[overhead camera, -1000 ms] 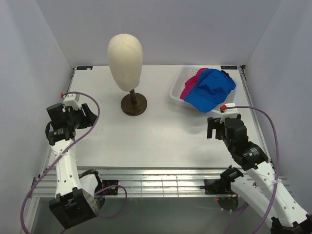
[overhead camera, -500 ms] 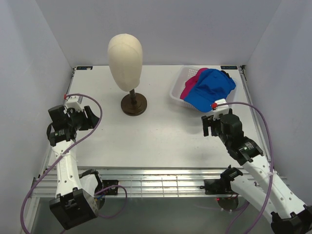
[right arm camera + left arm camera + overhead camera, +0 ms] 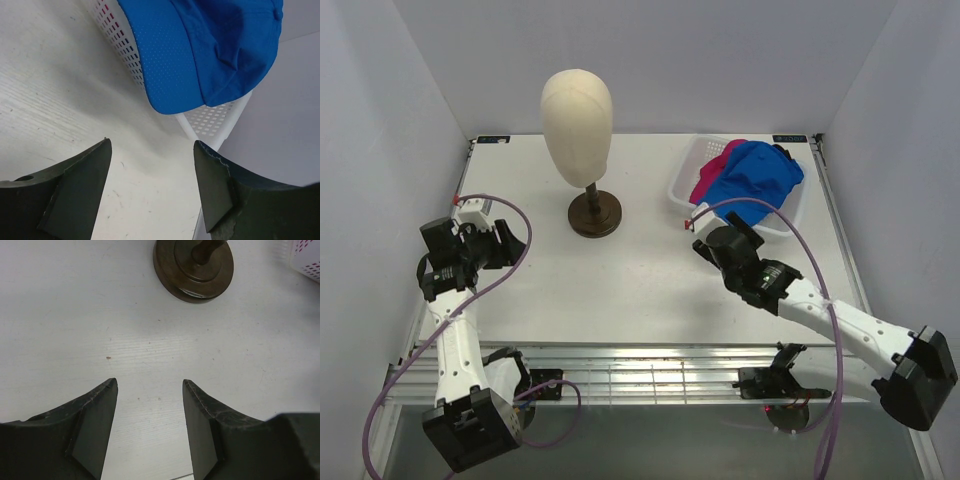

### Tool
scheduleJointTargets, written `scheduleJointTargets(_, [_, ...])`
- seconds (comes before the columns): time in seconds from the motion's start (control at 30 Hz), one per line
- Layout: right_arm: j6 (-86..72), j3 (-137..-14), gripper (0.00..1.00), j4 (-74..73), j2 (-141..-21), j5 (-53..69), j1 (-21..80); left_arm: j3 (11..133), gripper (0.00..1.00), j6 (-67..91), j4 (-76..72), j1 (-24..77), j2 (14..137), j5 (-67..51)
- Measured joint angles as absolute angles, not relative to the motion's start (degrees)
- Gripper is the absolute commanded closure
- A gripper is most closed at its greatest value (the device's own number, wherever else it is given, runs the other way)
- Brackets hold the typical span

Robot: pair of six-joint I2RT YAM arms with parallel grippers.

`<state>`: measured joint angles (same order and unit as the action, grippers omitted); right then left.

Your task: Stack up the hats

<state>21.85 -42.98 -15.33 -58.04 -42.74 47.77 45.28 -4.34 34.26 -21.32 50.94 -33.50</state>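
Fingers spread on both sides, nothing between them; hats in the basket.

My right gripper (image 3: 150,145) (image 3: 703,240) hangs open over the white table (image 3: 620,285), just beside the near left corner of the white mesh basket (image 3: 683,190) (image 3: 125,52). The blue cap (image 3: 752,180) (image 3: 210,50) lies on top in that basket, at the far right of the table, its brim draping over the basket's near wall. Magenta fabric (image 3: 712,176) shows under it on the left; whether that is one cap or two I cannot tell. My left gripper (image 3: 150,385) (image 3: 508,242) is also parted, over bare table at the left edge, well apart from the basket. Ahead of it sits the dark round stand (image 3: 194,267) (image 3: 594,214) bearing the cream mannequin head (image 3: 577,110).
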Motion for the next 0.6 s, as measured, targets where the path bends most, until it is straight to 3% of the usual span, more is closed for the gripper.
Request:
scheduleJointTargets(0.23, [28.8, -46.13, 0.27, -11.07, -69.21, -44.91, 47.77, 44.69, 0.35, -4.54, 34.26, -21.32, 50.96, -33.54])
scheduleJointTargets(0.6, [39.0, -49.41, 0.35, -4.54, -80.71, -51.53, 47.64, 44.64, 0.35, -4.58, 34.26, -21.32, 50.96, -33.76])
